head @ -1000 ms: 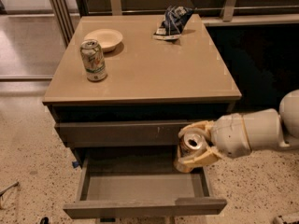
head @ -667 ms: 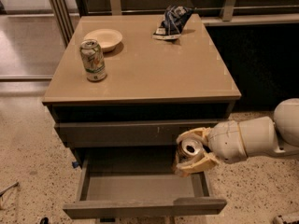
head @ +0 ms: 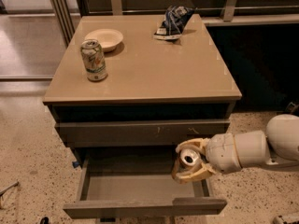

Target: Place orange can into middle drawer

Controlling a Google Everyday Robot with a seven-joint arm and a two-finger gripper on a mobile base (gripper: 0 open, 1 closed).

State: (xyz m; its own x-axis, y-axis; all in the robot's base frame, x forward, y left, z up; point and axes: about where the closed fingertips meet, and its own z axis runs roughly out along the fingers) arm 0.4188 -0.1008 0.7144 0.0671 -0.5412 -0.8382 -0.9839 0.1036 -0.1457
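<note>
My gripper (head: 190, 160) comes in from the right on a white arm and is shut on the orange can (head: 188, 158). I see the can's silver top facing the camera, held between the cream fingers (head: 194, 173). It hangs just above the right part of the open middle drawer (head: 140, 186), near its right wall. The drawer is pulled out, and its grey floor is bare where it shows. The can's body is mostly hidden by the fingers.
A green-and-white can (head: 94, 60), a pale bowl (head: 104, 38) and a dark crumpled bag (head: 173, 22) stand on the cabinet top (head: 154, 69). The shut drawer above (head: 140, 132) has pale scratch marks. Speckled floor surrounds the cabinet.
The gripper with the can has moved down and slightly left, closer over the open drawer's right side. Nothing else has moved.
</note>
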